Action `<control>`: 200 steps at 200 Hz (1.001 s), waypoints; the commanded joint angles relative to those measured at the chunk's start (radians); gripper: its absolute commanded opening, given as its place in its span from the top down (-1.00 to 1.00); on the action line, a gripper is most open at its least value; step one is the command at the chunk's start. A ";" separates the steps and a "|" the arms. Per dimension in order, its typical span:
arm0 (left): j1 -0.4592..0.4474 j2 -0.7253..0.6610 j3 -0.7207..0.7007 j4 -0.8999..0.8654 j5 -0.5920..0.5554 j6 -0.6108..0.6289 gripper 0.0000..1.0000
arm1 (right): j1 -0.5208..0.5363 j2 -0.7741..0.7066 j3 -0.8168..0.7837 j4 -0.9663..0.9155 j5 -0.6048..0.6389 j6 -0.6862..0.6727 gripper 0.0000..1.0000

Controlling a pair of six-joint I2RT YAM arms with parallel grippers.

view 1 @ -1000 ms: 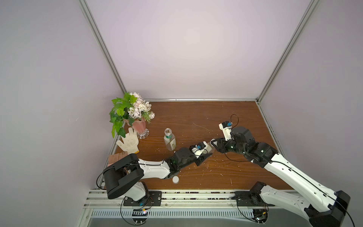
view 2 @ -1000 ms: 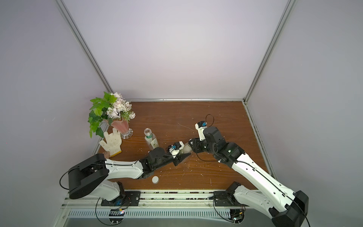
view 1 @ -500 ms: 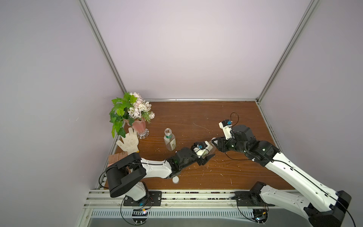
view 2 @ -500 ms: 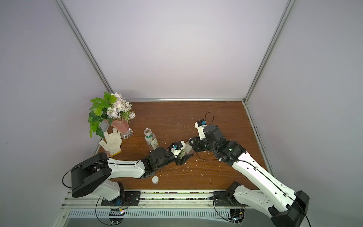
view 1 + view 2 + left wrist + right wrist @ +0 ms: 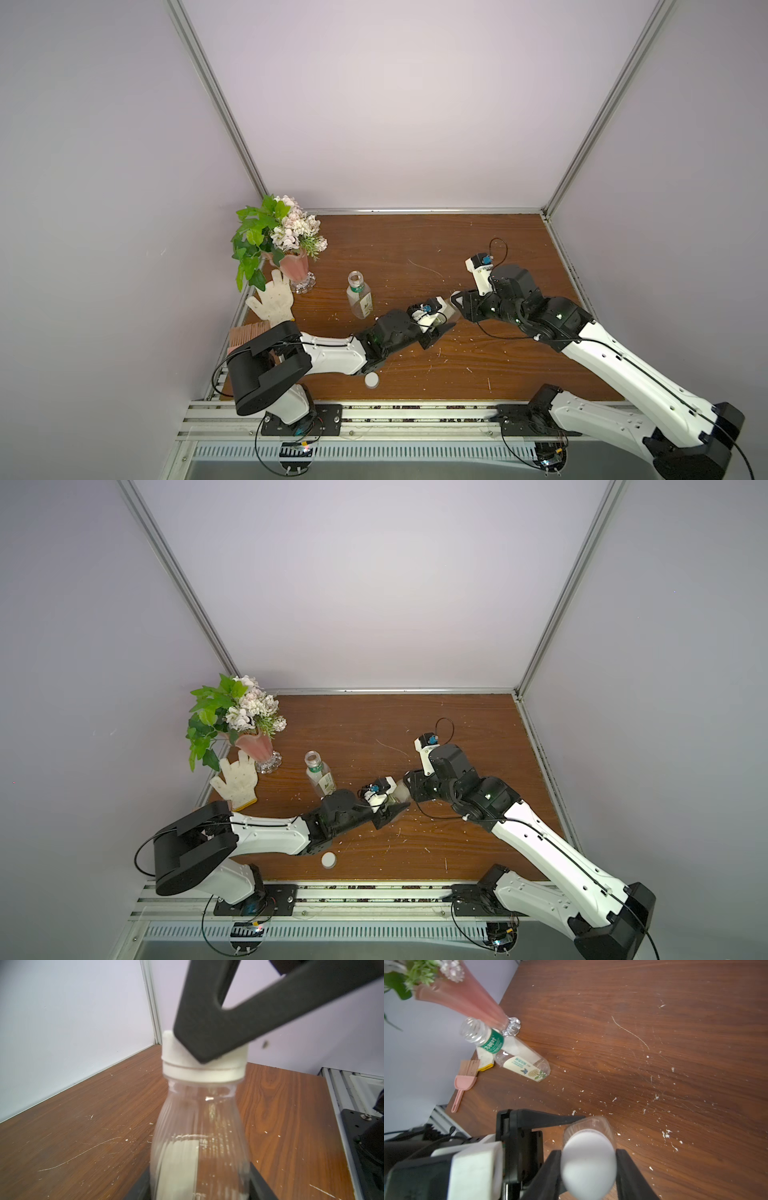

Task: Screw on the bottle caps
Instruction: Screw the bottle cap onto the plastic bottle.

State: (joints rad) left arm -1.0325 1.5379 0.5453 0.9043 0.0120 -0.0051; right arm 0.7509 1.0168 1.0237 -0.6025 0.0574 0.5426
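A: Report any change at the plain bottle (image 5: 199, 1126).

B: Note a brief slackening, then a fresh closing, of the left claw (image 5: 199, 1186). Now set narrow, with one finger close against each side of the bottle body; cannot tell how firmly. Note also a slight shift of the left elbow, far and rightward. No change at the right claw (image 5: 588, 1169): clamped across the fitted cap (image 5: 207, 1073), as before.

A: State location.

B: Held over the middle of the counter (image 5: 415, 249), between both claws, neck toward the right claw.

A: Interpret for the task.

B: Read as a re-grip between turns, probably resetting for another tightening stroke. Seated on the neck, by appearance; thread engagement not visible. Treat as unfinished.

A: List remaining work.

B: Cap the labelled bottle (image 5: 360, 297), upright with open neck, left of the claws and slightly farther. Fetch the loose cap (image 5: 371, 380) from the near edge, left of centre, beside the left arm.
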 commanded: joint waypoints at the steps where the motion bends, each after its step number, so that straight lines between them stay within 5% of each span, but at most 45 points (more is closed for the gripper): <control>1: -0.011 0.021 0.025 0.030 -0.123 -0.002 0.03 | 0.032 -0.001 0.014 0.006 0.158 0.220 0.92; 34: -0.015 0.017 0.023 0.034 -0.137 -0.001 0.04 | 0.044 0.002 0.042 0.022 0.165 0.221 0.78; 92: -0.004 -0.051 -0.079 0.122 -0.036 -0.047 0.04 | 0.036 -0.038 0.122 -0.010 0.101 -0.080 -0.22; 138: 0.073 -0.126 -0.181 0.247 0.267 -0.143 0.01 | 0.028 -0.221 0.000 0.107 -0.193 -0.483 -0.42; 200: 0.083 -0.178 -0.193 0.247 0.393 -0.156 0.00 | 0.026 -0.219 -0.048 0.104 -0.349 -0.552 -0.42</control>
State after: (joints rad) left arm -0.9600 1.3685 0.3542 1.1072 0.3214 -0.1436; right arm 0.7815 0.7803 0.9901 -0.5350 -0.1909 0.0544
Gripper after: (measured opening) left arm 0.502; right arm 0.715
